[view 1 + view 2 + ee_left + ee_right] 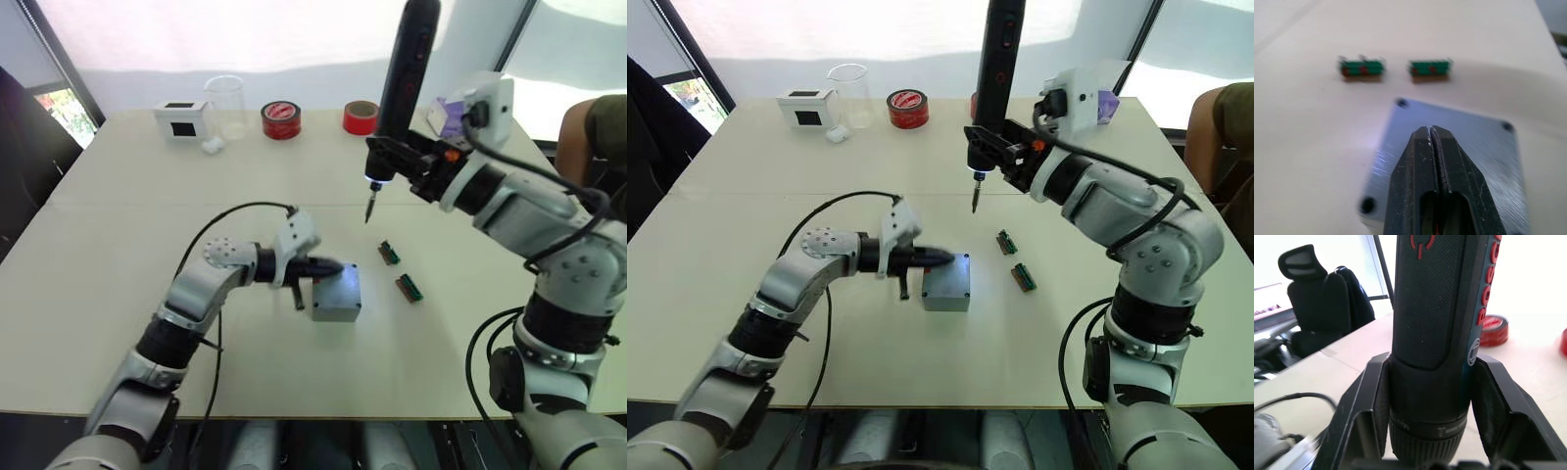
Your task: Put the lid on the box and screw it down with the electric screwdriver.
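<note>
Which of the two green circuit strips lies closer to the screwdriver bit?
The farther-back strip: it lies nearer the bit of the electric screwdriver; the other strip sits nearer the robot.

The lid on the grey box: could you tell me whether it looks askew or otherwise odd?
Nothing stands out. The lid sits flush and square on the box, with the shut left gripper moving above it.

Over the box (pixel 336 297), the left gripper (pixel 333 265) moves with its tips pressed together above the lid (pixel 1449 147), blocking its left side. The screwdriver (pixel 400 93) hangs upright beyond the box. Two strips (pixel 400 271) lie right of the box; bare table (pixel 118 255) fronts it.
</note>
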